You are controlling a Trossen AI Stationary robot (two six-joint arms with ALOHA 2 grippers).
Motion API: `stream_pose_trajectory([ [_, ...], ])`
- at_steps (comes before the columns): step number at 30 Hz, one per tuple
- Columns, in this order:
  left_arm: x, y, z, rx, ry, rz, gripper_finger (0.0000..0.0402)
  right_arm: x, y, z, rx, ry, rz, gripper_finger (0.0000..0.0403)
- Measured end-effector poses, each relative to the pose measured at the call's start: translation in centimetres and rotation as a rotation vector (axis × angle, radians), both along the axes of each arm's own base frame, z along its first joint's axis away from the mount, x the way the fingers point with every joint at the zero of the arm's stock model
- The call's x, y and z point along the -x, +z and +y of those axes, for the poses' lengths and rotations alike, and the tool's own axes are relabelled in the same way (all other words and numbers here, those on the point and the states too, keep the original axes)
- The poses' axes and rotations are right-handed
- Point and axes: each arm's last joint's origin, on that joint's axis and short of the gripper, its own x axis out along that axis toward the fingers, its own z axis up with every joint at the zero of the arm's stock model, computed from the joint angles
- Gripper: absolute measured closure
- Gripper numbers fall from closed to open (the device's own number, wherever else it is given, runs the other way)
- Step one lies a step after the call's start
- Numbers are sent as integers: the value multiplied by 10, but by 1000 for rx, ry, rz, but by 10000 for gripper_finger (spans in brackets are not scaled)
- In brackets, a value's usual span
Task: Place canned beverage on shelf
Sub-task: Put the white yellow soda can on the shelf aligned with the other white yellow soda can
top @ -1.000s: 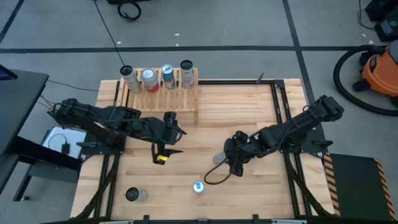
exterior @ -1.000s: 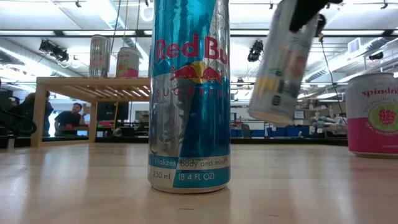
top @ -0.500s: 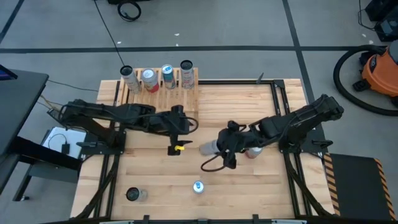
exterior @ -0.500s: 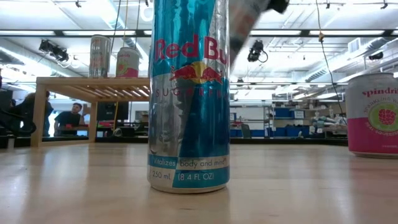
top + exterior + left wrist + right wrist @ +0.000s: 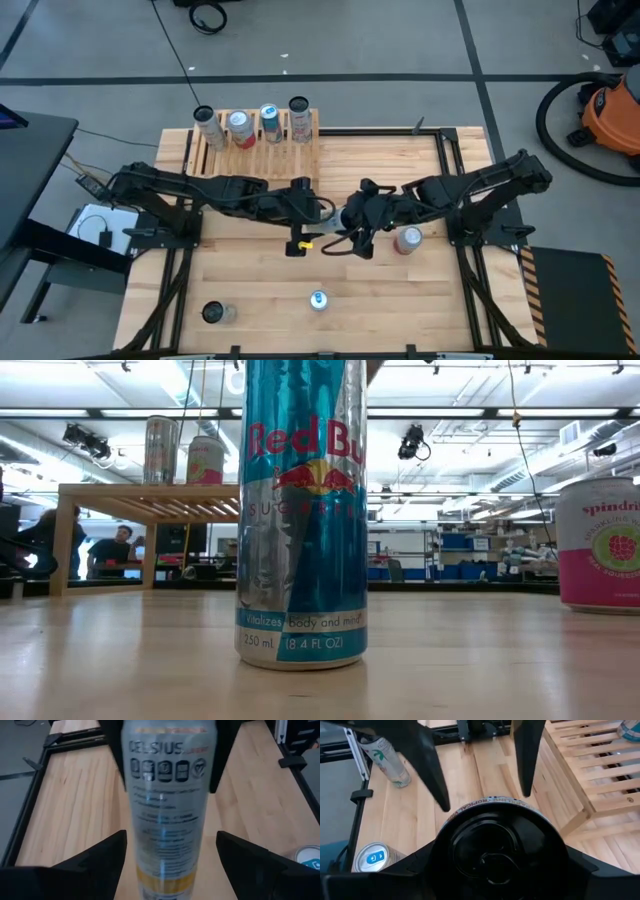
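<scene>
A slim white Celsius can (image 5: 335, 218) hangs above the middle of the table, slanting about halfway between upright and level, between my two grippers. My right gripper (image 5: 352, 215) is shut on it from the table's right. From the table's left my left gripper (image 5: 320, 216) comes in, open. Its fingers (image 5: 100, 862) stand on either side of the can's free end (image 5: 167, 870), and I cannot tell whether they touch it. The shelf (image 5: 262, 148), a low slatted wooden rack, stands at the far left with several cans upright on its top. My right gripper pinches the Celsius can by its sides next to its dark end (image 5: 497, 845), one finger (image 5: 225, 755) on each side. The fingers come from the table's right, slanting down, and lie along the can. The can is lifted clear, its free end toward my left gripper.
A blue Red Bull can (image 5: 318, 300) stands near the front middle, right before the low camera. A pink can (image 5: 407, 240) stands just right of my right gripper. Another can (image 5: 213, 313) stands at the near left. Black frame rails (image 5: 450, 180) run along the table's sides.
My right gripper has risen and gone toward the table's left and far side with the can. The can has tilted further, still slanting, and has left the low view. My left gripper has gone toward the table's right, up to the can's free end.
</scene>
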Motion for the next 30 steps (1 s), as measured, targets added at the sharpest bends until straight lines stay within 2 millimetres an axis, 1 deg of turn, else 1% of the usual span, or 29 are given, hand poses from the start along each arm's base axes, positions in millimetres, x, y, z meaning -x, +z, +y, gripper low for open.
stream_pose_trajectory([
  [3,-3,2,-1,7,0,-34,92,-2,2,-1,-16,8,-20,133],
  [8,-9,0,-2,11,-1,-53,92,-6,6,-1,-24,29,-73,133],
  [11,-9,-1,-2,10,0,-49,92,-8,8,-1,-28,32,-101,133],
  [25,-9,0,-2,16,3,-64,92,-8,9,-1,-25,35,-107,133],
  [30,-9,0,-2,61,38,-63,92,-8,9,-1,-17,42,-108,133],
])
